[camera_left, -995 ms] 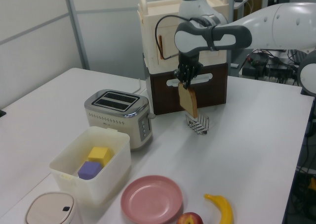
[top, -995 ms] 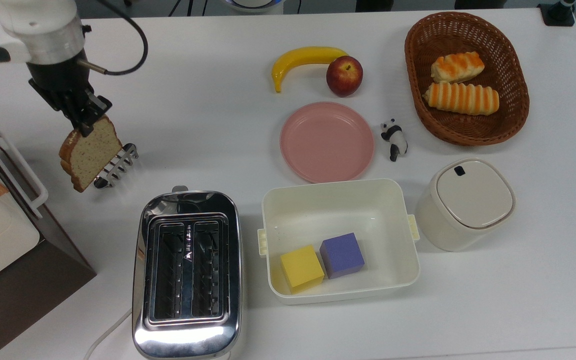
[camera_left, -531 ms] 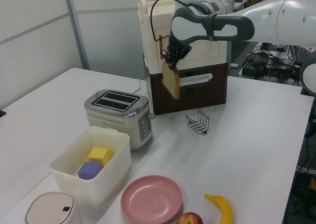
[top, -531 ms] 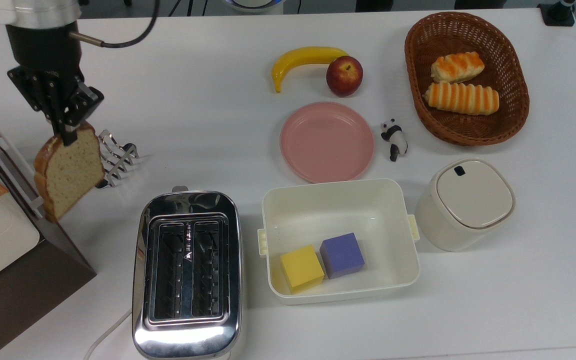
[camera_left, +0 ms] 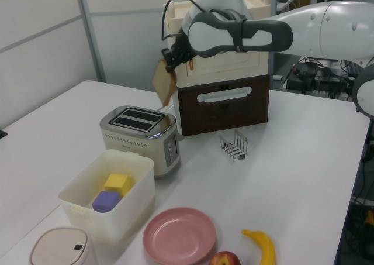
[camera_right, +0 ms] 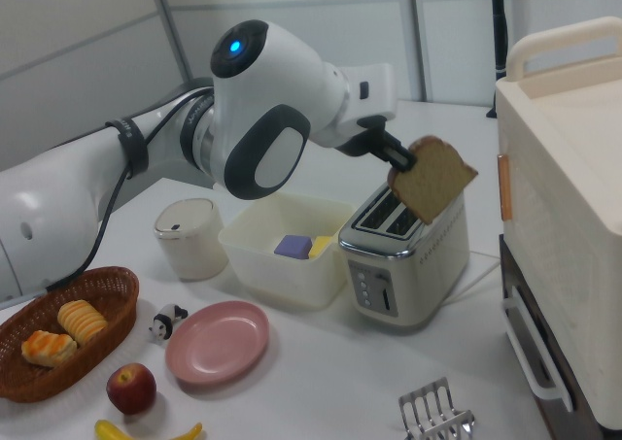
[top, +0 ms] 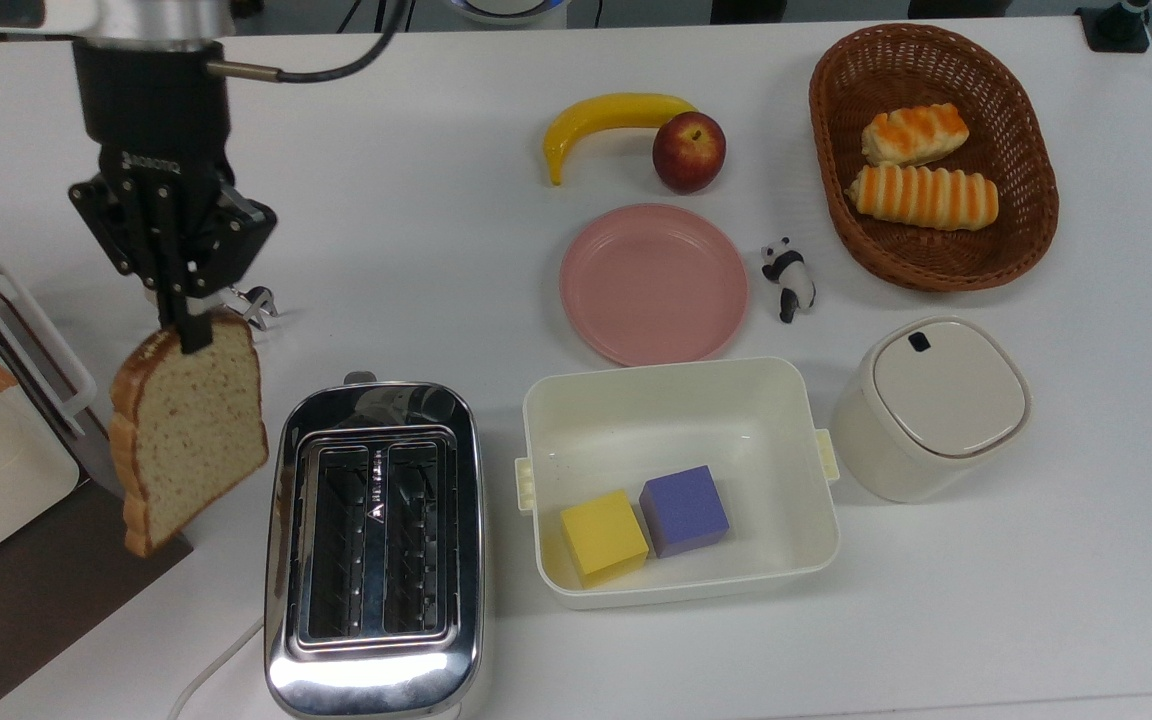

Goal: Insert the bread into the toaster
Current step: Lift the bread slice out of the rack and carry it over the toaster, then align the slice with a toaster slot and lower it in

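white table (top: 436, 200), claw (top: 184, 325) clamped on bread (top: 194, 430) in the air beside toaster (top: 374, 545)

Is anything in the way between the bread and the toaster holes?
Nothing visible. The tool holds the bread in the air beside the toaster, and both slots look empty and uncovered.

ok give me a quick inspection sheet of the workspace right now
surface: white table, dry and unmarked.
job's things: bread in the air beside the toaster, both slots empty.
clutter: toast rack, pink plate, banana, apple, panda figure, basket with two rolls, white bin with two cubes, lidded canister.
claw: claw shut on the bread's top edge.
cables: white toaster cord; black arm cable.
surroundings: brown and cream cabinet.
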